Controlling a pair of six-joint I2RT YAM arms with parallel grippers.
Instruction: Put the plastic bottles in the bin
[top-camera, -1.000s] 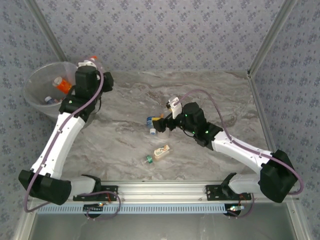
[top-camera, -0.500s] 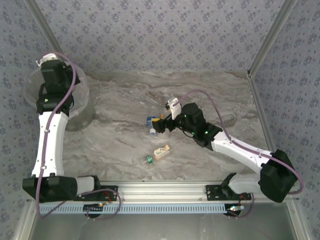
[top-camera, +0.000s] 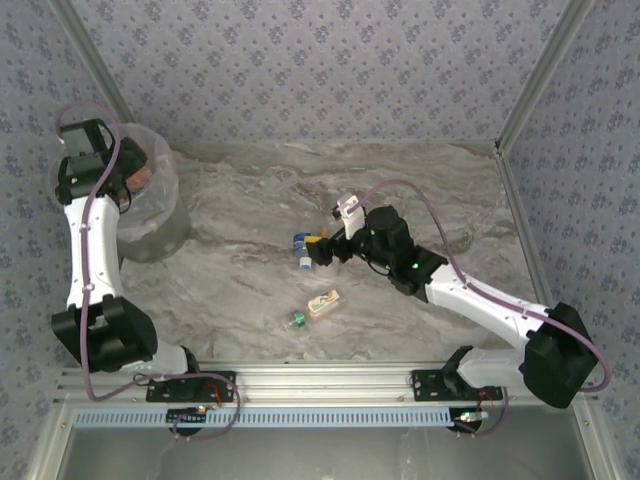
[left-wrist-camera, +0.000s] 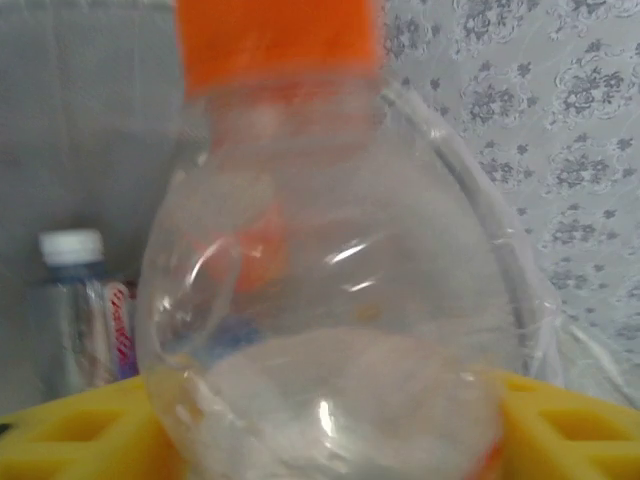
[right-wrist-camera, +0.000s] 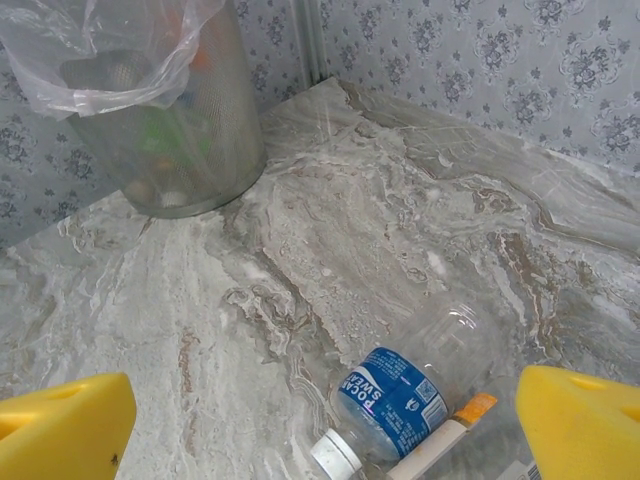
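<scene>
My left gripper (top-camera: 118, 172) hangs over the bin (top-camera: 160, 225) at the far left, its yellow fingers (left-wrist-camera: 70, 430) spread wide. A clear plastic bottle with an orange cap (left-wrist-camera: 320, 300) sits blurred between them; whether the pads still touch it I cannot tell. Inside the bin, behind its rim (left-wrist-camera: 500, 230), stands a white-capped bottle (left-wrist-camera: 75, 310). My right gripper (top-camera: 318, 250) is open well above the table, over a blue-labelled bottle (right-wrist-camera: 390, 395) lying on its side. One more bottle, tan-labelled (top-camera: 322, 303) and green-capped (top-camera: 296, 320), lies nearer the front.
A white and orange strip of another item (right-wrist-camera: 440, 440) lies against the blue-labelled bottle. The bin with its liner bag (right-wrist-camera: 170, 130) shows far off in the right wrist view, bare marble table (right-wrist-camera: 300, 250) between. Patterned walls close the back and sides.
My left arm swung left from the bin's right side to over the bin, and its jaws widened around the orange-capped bottle. The right arm has barely moved.
</scene>
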